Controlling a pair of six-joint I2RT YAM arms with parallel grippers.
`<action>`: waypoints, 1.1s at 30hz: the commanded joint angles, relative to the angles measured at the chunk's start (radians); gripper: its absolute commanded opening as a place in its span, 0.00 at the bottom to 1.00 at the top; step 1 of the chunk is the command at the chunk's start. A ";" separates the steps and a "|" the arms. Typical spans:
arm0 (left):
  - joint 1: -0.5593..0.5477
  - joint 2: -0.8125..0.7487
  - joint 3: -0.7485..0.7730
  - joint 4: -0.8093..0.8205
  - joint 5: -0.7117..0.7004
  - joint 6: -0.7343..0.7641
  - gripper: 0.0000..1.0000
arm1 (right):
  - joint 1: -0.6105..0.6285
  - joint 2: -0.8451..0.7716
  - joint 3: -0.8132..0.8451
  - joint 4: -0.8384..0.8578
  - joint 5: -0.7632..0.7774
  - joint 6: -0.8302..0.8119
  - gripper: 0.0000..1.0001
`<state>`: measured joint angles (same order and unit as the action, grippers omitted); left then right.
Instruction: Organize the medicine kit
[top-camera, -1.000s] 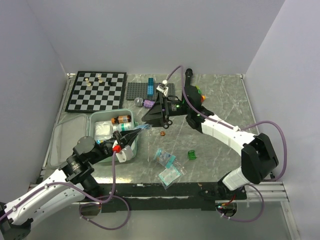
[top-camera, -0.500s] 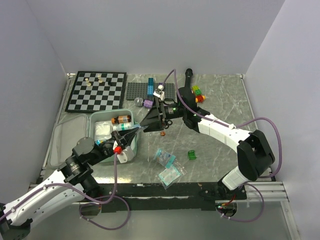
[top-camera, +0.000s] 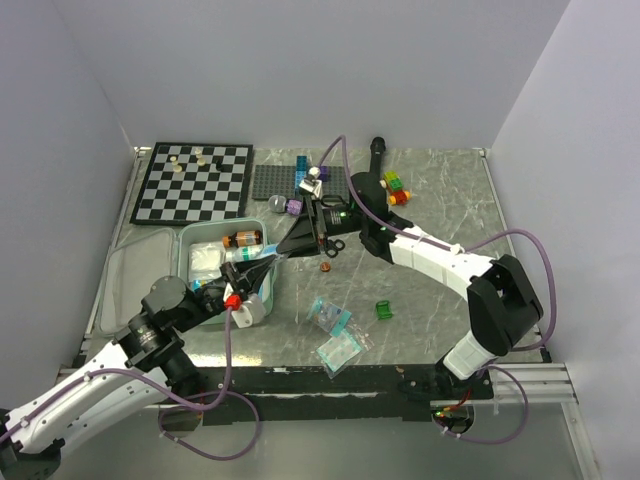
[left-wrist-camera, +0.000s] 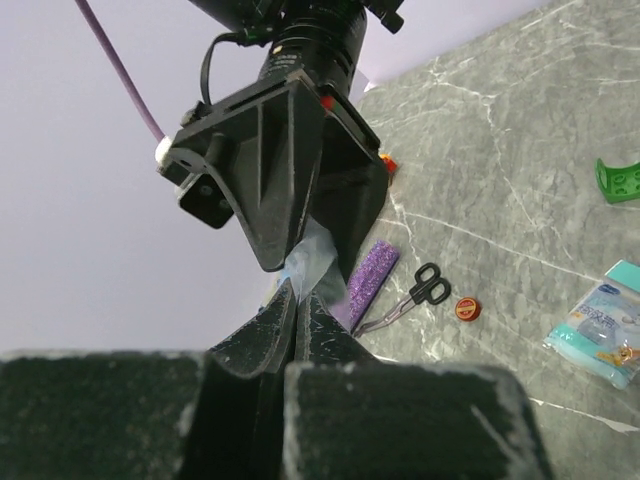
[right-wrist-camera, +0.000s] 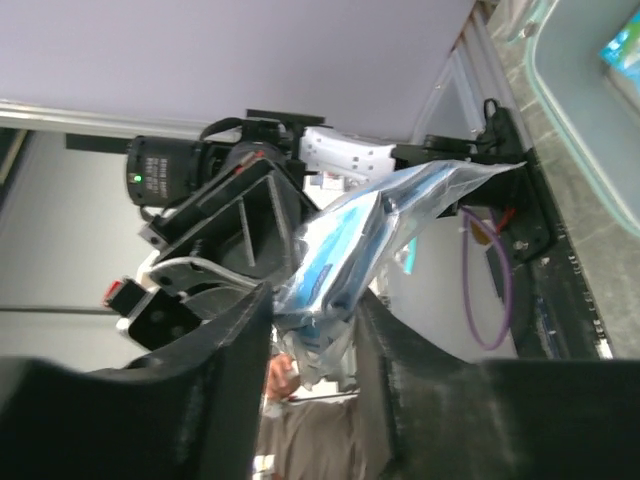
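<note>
The mint-green medicine kit (top-camera: 186, 236) lies open at the left, its lid half (top-camera: 130, 275) flat beside it. Its tray holds a brown bottle (top-camera: 243, 239) and a white packet (top-camera: 207, 258). My left gripper (top-camera: 268, 260) is raised over the tray's right edge, shut on a clear packet with blue print (left-wrist-camera: 312, 255). My right gripper (top-camera: 292, 243) faces it, its jaws open on either side of the packet's other end (right-wrist-camera: 350, 245). In the right wrist view the packet lies between my right fingers (right-wrist-camera: 235, 340), and the left gripper (right-wrist-camera: 240, 220) shows behind it.
A chessboard (top-camera: 193, 181) and a grey studded plate (top-camera: 275, 180) lie at the back. Small scissors (left-wrist-camera: 410, 296), a purple strip (left-wrist-camera: 365, 285) and a red cap (left-wrist-camera: 465, 308) lie mid-table. A green piece (top-camera: 383, 310) and two packets (top-camera: 329, 315) lie nearer the front.
My right gripper has moved left and down toward the left gripper, and its jaws now straddle the held packet. The left gripper has barely moved.
</note>
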<state>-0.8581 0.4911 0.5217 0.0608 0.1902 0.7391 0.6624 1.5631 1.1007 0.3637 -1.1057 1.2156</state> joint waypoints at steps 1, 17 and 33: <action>-0.006 0.006 0.023 0.044 0.034 -0.014 0.01 | 0.016 0.035 0.036 0.148 -0.019 0.087 0.37; -0.007 -0.031 0.101 -0.110 -0.219 -0.502 0.84 | -0.001 -0.227 0.170 -0.658 0.458 -0.767 0.00; -0.004 -0.052 -0.063 0.217 -0.319 -1.579 0.96 | 0.032 -0.638 -0.314 -0.122 0.652 -0.926 0.00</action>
<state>-0.8608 0.4438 0.5541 0.0422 -0.1703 -0.4698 0.6872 0.9852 0.8146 0.0196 -0.4530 0.3397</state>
